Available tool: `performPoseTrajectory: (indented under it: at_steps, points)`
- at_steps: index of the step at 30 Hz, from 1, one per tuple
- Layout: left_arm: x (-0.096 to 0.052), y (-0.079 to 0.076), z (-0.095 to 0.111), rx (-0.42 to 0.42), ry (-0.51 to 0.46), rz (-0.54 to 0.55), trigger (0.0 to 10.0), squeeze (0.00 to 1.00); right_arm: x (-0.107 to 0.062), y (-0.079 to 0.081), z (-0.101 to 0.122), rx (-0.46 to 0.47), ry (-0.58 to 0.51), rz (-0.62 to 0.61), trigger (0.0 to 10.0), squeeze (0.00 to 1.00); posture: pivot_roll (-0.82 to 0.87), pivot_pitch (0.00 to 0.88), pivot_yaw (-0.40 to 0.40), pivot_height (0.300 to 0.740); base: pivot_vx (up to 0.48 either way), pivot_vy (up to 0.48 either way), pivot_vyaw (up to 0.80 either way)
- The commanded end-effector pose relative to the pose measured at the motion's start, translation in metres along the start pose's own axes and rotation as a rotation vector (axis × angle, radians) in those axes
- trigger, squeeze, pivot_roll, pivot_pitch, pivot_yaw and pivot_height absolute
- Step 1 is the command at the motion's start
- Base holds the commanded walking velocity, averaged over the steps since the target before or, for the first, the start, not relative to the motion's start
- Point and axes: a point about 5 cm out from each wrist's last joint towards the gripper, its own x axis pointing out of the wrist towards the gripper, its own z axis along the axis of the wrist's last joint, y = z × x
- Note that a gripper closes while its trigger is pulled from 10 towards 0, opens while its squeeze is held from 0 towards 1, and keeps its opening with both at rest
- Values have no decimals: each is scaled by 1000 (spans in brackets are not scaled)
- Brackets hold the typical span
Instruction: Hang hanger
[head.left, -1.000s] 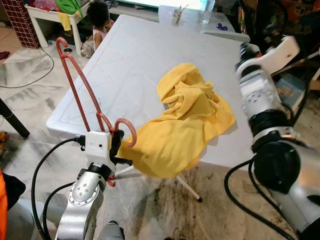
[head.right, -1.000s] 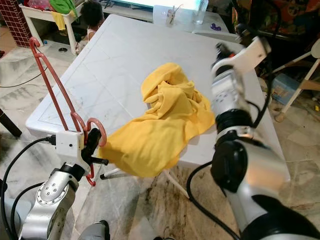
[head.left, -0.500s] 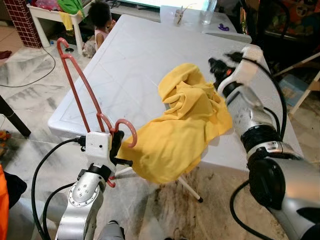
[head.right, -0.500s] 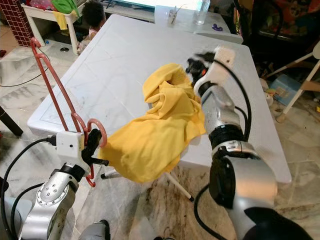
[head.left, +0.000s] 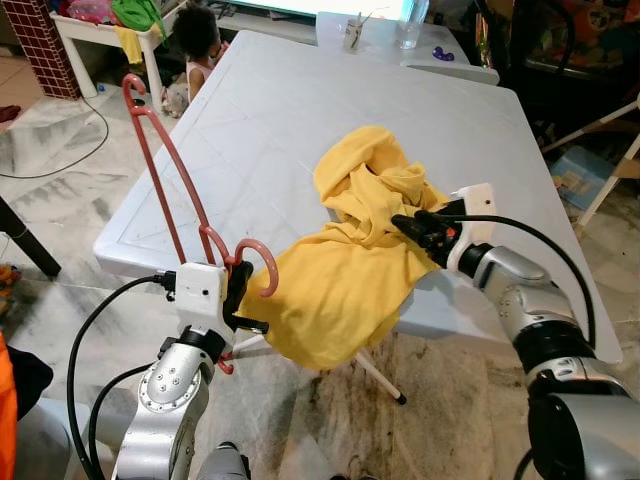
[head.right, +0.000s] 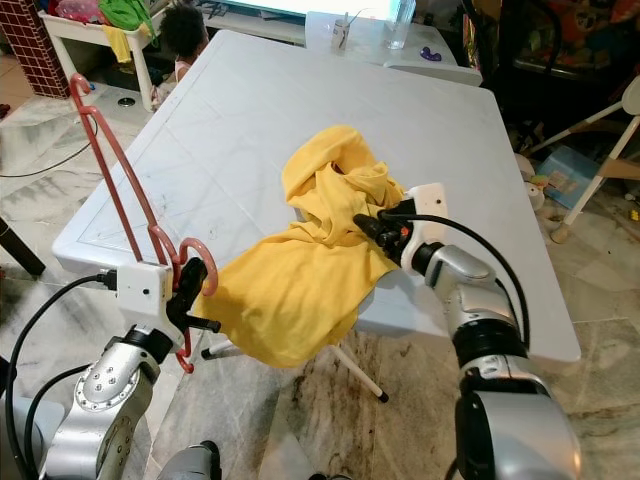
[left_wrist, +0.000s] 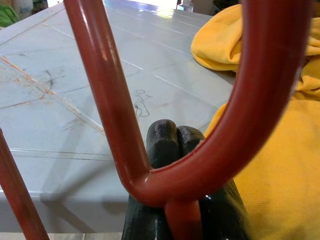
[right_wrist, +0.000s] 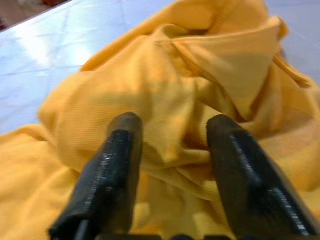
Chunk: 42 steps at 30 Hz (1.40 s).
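Note:
A red plastic hanger (head.left: 170, 180) stands tilted up at the near left corner of the white table (head.left: 270, 110). My left gripper (head.left: 238, 290) is shut on the hanger near its hook (left_wrist: 165, 125). A crumpled yellow garment (head.left: 365, 235) lies on the table and droops over the near edge. My right gripper (head.left: 408, 222) is down at the garment's right side, open, with its fingers (right_wrist: 117, 165) resting against the yellow cloth (right_wrist: 200, 85).
A person (head.left: 200, 40) sits on the floor beyond the table's far left corner. Cups (head.left: 355, 32) stand on a separate white surface beyond the table's far edge. A dark cable (head.left: 60, 150) runs over the marble floor on the left. Clutter and a folding chair leg (head.right: 590, 190) stand at the right.
My right arm swung down from above the table's right side to the garment, its fingers now against the cloth. The left gripper and hanger have barely moved.

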Motion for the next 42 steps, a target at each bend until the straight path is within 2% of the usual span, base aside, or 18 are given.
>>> performPoseTrajectory:
  at_steps: [1, 7, 11, 13, 17, 26, 27, 34, 37, 38, 39, 40, 41, 42]
  points:
    - [2, -4, -1, -4, 4, -19, 10000, 0, -7, -4, 3, -5, 0, 1, 10000, 1000, 207, 150, -112, 740, 0, 0, 0]
    - [4, -4, -1, -5, 4, -23, 10000, 0, -15, 1, 11, 15, -33, 79, 10000, 1000, 202, 152, -109, 740, 0, 0, 0]
    - [3, -4, -1, -4, 4, -26, 10000, 0, -25, 8, 7, -21, 14, 188, 10000, 1000, 201, 152, -108, 740, 0, 0, 0]
    - [4, -3, -2, -4, 6, -28, 10000, 0, -30, 12, 0, -69, 57, 236, 10000, 1000, 196, 153, -105, 740, 0, 0, 0]
    - [4, -4, -2, -4, 7, -32, 10000, 0, -29, 12, -11, -61, 92, 193, 10000, 1000, 194, 153, -105, 740, 0, 0, 0]
    - [3, -3, -2, -1, 9, -36, 10000, 0, -20, 27, -42, -43, 156, 131, 10000, 1000, 193, 160, -100, 740, 0, 0, 0]
    - [3, -3, -3, 1, 12, -38, 10000, 0, -16, 33, -49, -61, 169, 107, 10000, 1000, 195, 161, -99, 740, 0, 0, 0]
    - [2, -2, -3, 4, 16, -40, 10000, 0, -5, 48, -58, -111, 184, 60, 10000, 1000, 198, 165, -95, 740, 0, 0, 0]
    - [2, -2, -2, 4, 16, -43, 10000, 0, 1, 57, -70, -164, 226, 16, 10000, 1000, 198, 164, -98, 740, 0, 0, 0]
    - [2, -3, -2, 4, 16, -44, 10000, 0, 3, 60, -75, -169, 240, -11, 10000, 839, 198, 163, -98, 740, 0, 0, 0]
    - [2, -3, -2, 4, 16, -44, 10000, 0, 3, 60, -75, -169, 240, -11, 10000, 839, 198, 163, -98, 740, 0, 0, 0]
    - [3, -3, -2, 4, 15, -45, 10000, 0, 4, 61, -80, -170, 251, -34, 10000, 494, 201, 162, -100, 740, 0, 0, 0]
    - [3, -3, -2, 4, 14, -45, 10000, 0, 5, 62, -81, -170, 252, -45, 0, 220, 201, 162, -100, 740, 0, 0, 0]
    - [3, -3, -2, 3, 13, -45, 10000, 0, 5, 64, -83, -166, 257, -47, 0, 0, 201, 162, -100, 740, 0, 0, 0]
